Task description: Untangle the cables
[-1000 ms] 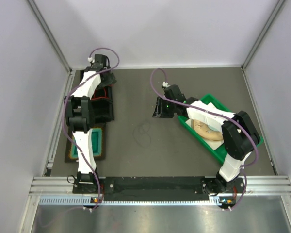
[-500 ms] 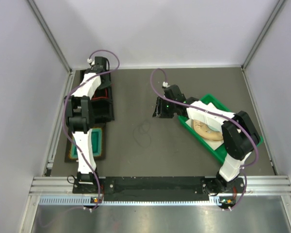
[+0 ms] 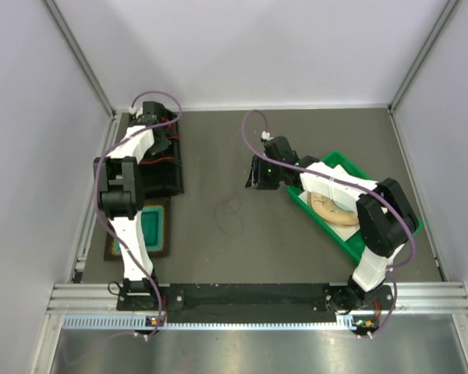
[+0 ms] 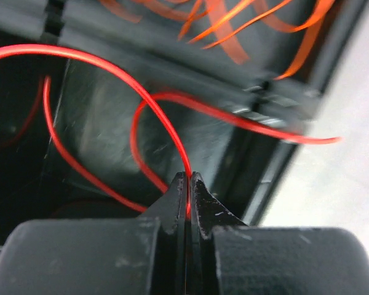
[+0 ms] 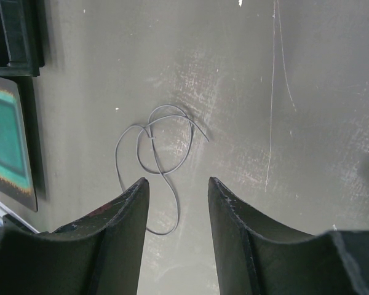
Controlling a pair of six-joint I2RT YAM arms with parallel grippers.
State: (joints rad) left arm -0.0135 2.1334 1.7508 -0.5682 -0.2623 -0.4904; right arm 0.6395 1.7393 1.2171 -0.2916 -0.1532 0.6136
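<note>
Evidently light and springy — the left end effector [image 4: 188,184] pinches a red cable [image 4: 49,50] mid-loop; the right end effector [image 5: 176,183] hangs open.

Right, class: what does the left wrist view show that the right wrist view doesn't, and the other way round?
Left wrist only: the left gripper shut on a red cable, with orange cables beyond. Right wrist only: the open right gripper, a thin grey cable looped on the table ahead of it, and a teal pad. Both: part of the black tray.
</note>
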